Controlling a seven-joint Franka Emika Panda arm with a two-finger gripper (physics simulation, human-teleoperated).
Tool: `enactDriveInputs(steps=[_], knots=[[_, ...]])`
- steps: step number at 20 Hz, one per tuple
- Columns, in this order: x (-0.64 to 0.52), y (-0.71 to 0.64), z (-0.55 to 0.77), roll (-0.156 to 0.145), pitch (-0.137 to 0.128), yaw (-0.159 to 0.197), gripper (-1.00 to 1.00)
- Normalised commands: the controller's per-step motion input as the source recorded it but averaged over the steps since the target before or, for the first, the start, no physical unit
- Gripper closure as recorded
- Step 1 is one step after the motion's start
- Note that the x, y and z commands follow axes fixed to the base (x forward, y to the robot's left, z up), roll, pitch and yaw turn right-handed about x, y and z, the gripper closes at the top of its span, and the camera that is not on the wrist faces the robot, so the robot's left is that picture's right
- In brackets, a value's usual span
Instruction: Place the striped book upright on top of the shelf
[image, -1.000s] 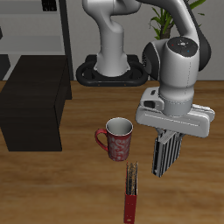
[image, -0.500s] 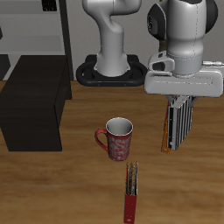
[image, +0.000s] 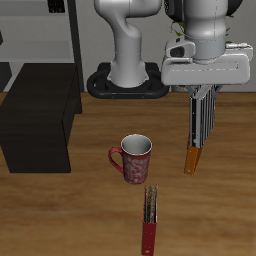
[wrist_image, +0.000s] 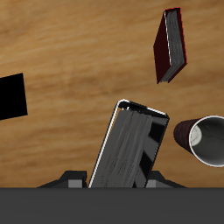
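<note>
— What is seen at the gripper (image: 201, 100)?

— It is closed on the striped book (image: 203, 120), which is clamped by its top end and hangs upright below the fingers, clear of the table (image: 90, 215). In the wrist view the striped book (wrist_image: 131, 149) is seen edge-on and close up, its grey-lined cover running away from the camera, held between the two finger bases.

— And where is the book placed, measured from the mug (image: 133, 157)?

— It is held above and beside the mug, on the side away from the shelf (image: 40, 115), and well apart from it. An orange-red book (image: 192, 158) is seen just beneath the striped one, behind its lower end; whether the two touch cannot be told.

— What else is found near the mug?

— A slim dark red book (image: 149, 222) stands upright on the table, nearer the table's front edge than the mug. The shelf stands on the mug's other side, farther back, its flat top bare. In the wrist view the mug (wrist_image: 201, 142) and the dark red book (wrist_image: 172, 45) are both shown beyond the held book.
</note>
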Motion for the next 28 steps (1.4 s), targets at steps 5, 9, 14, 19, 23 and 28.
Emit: enactDriveInputs(steps=[5, 9, 14, 19, 23, 28], knots=[[-0.41, -0.19, 0.28, 0.019, 0.006, 0.016, 1.0], [-0.46, -0.3, 0.2, 0.053, 0.023, 0.038, 1.0], [-0.31, -0.61, 0.19, 0.059, 0.069, -0.025, 1.0], [-0.22, -0.71, 0.14, -0.016, 0.023, -0.044, 1.0], [-0.26, -0.52, 0.1, -0.003, 0.021, 0.041, 1.0], [-0.23, -0.56, 0.21, -0.19, -0.079, 0.053, 1.0]])
